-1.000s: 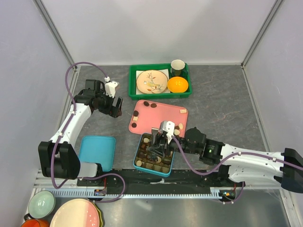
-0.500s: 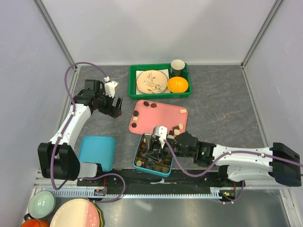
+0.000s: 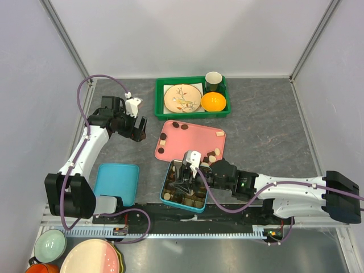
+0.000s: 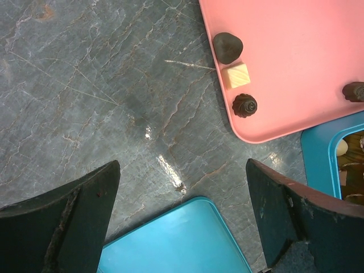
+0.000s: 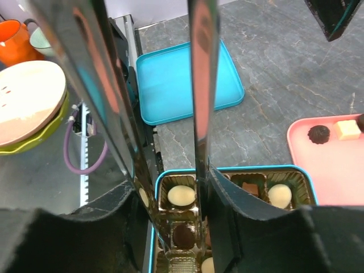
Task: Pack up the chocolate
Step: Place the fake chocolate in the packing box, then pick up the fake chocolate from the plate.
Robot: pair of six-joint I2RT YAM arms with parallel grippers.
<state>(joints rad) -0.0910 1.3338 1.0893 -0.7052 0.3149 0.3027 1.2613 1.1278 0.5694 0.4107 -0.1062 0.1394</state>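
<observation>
**Tongs down in the tin; the loose pieces lie behind them on the tray**

The right gripper (image 3: 191, 170) is clamped on a pair of long, shiny metal tongs (image 5: 202, 85). Their long axis runs steeply down from the wrist, slanting toward the table's near edge. The tips are inside the open blue tin with a brown cell liner (image 5: 244, 168), which sits at the middle of that near edge.

The blades stand a little apart at the tips. A round dark chocolate (image 5: 183, 235) sits in the cell right between them. Whether it is pinched or already let go, I cannot tell, because the fingers crowd the view. A cream oval (image 5: 182, 195) fills the cell beside it, and several other cells are filled.

To pack: small loose chocolate pieces on the flat pink plastic tray (image 3: 193, 136). The tray is mid-table, its near edge just beside the tin's far edge. The work therefore lies on the far side of the tips, opposite to the way the tongs point.

Judgement: the next move calls for a lift clear of the liner, then a swing back over the tin's far rim. The closest targets are the brown and cream pieces at the tray's near right corner, just beside the right wrist.

The left gripper (image 4: 182, 168) has its jaws spread wide with nothing between them. It hovers over the grey stone-look table (image 4: 85, 85), off the tray's left edge. Below it, at the tray's near left corner, is a row of three:
- a dark oval piece (image 4: 228, 47)
- a cream square (image 4: 236, 75)
- a dark swirled round (image 4: 244, 105)

This arm is nearer to those three, but it carries no tongs.

A flat blue lid (image 3: 116, 183) lies left of the tin, toward the table's near left corner.
</observation>
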